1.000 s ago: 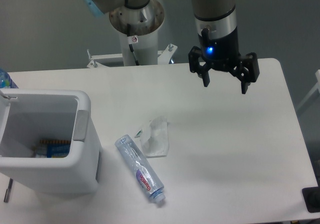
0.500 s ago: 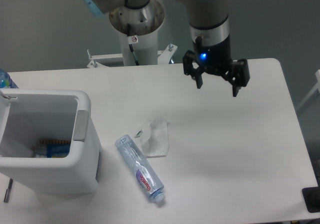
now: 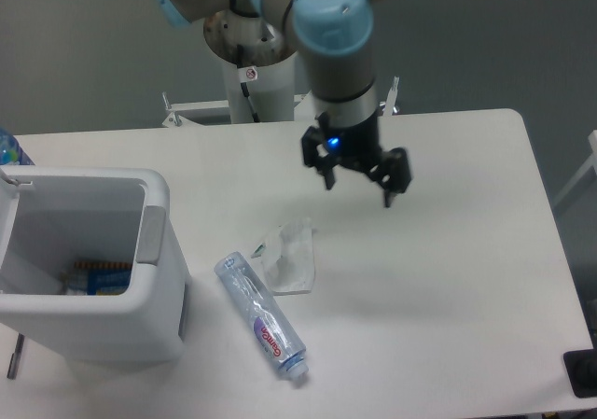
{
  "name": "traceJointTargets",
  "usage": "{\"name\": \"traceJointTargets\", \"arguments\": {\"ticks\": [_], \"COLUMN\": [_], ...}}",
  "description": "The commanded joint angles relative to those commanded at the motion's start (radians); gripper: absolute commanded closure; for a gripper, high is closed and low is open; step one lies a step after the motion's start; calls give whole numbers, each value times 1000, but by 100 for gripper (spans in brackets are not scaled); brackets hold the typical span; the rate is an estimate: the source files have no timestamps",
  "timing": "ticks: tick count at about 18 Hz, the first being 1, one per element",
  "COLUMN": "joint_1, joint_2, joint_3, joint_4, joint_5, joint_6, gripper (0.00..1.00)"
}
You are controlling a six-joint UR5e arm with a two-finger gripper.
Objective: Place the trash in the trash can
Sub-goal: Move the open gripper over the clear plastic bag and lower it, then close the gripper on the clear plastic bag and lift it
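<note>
The crumpled translucent-white wrapper point(image 3: 290, 257) lies on the white table near its middle. The crushed clear bottle point(image 3: 260, 315) with a purple-and-red label lies just in front of it, slanting toward the front right. The white trash can point(image 3: 159, 260) stands at the left, with a grey panel on its right rim. My gripper point(image 3: 358, 188) is open and empty, held above the table to the upper right of the wrapper, fingers pointing down.
Something with a striped blue and brown edge point(image 3: 98, 274) lies at the bottom of the trash can. A bottle top point(image 3: 9, 150) shows at the far left edge. A black object point(image 3: 584, 372) sits at the table's front right corner.
My gripper has moved left and toward the front, from over the back right of the table to nearer the wrapper. It stays open. The trash has not moved.
</note>
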Motion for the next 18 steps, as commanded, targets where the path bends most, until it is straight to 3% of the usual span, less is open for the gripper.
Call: {"name": "traceJointTargets", "arguments": {"ticks": [9, 18], "joint_1": [-80, -106], "joint_2": [-120, -218], "joint_3": [-26, -17], "joint_4": [8, 106], "joint_5": [-58, -45], "joint_6": [-106, -133], "gripper": [0, 0]}}
